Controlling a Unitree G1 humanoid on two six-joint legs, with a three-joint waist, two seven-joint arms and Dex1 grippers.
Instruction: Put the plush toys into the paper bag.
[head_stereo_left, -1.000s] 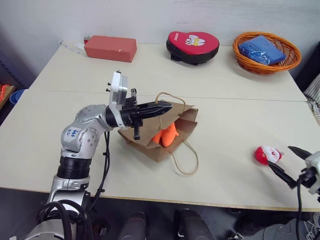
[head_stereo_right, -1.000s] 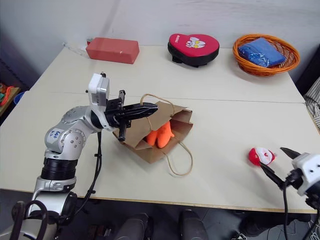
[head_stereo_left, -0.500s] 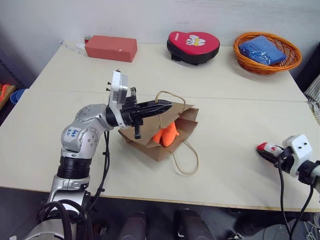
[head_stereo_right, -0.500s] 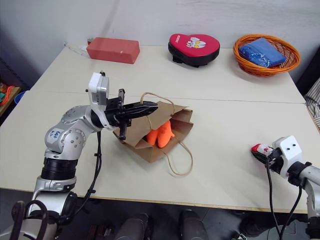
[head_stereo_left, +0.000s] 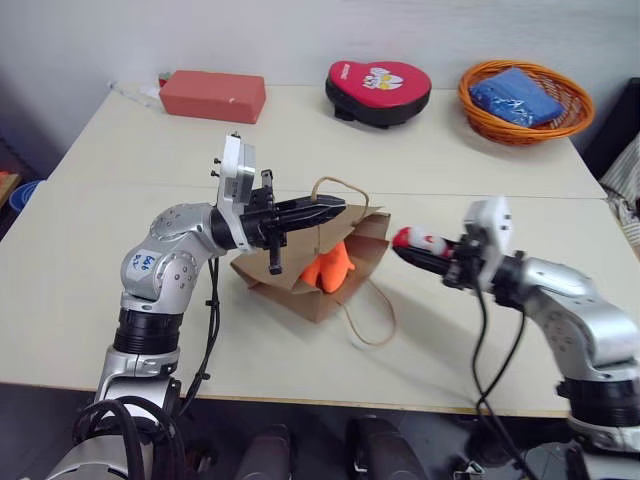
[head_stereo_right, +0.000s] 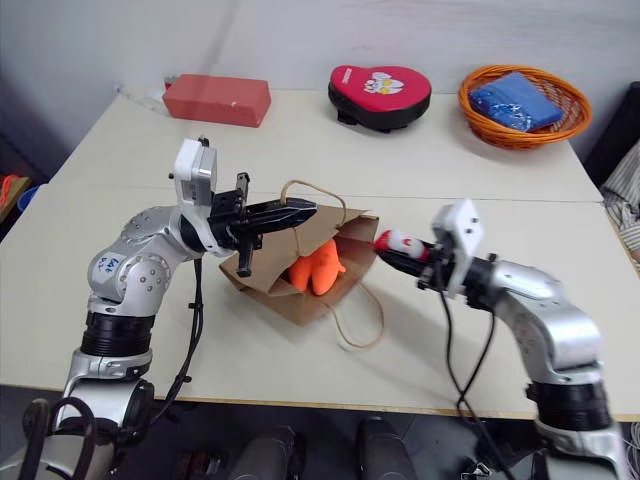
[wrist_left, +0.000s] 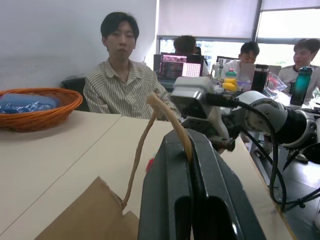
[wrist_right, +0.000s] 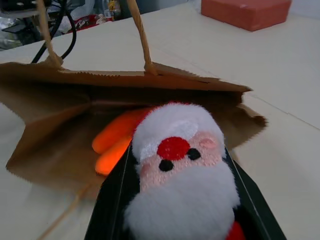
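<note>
Red-and-white plush toy (head_stereo_left: 415, 241) is clamped in right gripper (head_stereo_left: 412, 247), just off the paper bag (head_stereo_left: 300, 283) mouth at 3 o'clock. Left gripper (head_stereo_left: 330, 211), closed on bag's upper handle (head_stereo_left: 335, 189), holds mouth open; orange plush toy (head_stereo_left: 328, 269) already inside. Insertion step in hand; next, toy to be carried into mouth and released
</note>
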